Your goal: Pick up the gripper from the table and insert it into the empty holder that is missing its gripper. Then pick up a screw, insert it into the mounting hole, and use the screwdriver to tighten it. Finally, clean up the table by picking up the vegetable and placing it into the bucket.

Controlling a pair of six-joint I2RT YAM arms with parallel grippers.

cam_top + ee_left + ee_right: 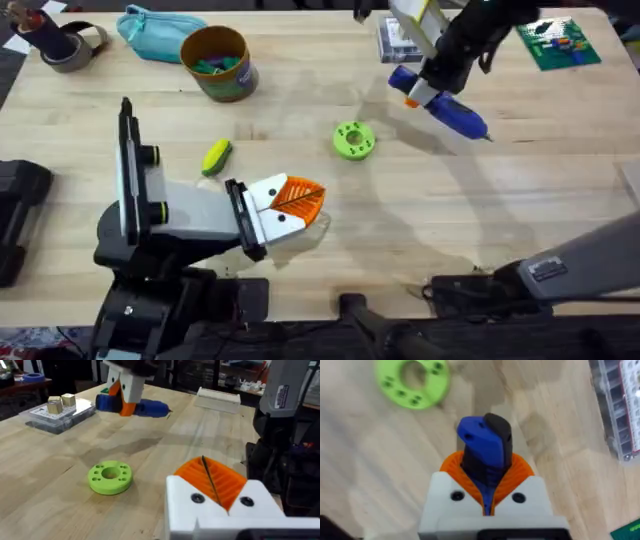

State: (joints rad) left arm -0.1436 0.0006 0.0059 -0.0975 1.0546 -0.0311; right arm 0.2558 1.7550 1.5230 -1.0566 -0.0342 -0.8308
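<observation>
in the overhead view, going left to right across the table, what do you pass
tape roll → teal pouch → vegetable → left gripper → green disc → screwdriver in the right gripper → green circuit board

My counter (300, 90) is a pale wood plank top with visible grain and seams between the boards, evenly lit from above with soft shadows. Beyond its far edge the room is dim and cluttered: dark shelving and benches (210, 375) crowded with equipment. At the far left corner a darker floor (8, 75) shows past the counter edge.
</observation>
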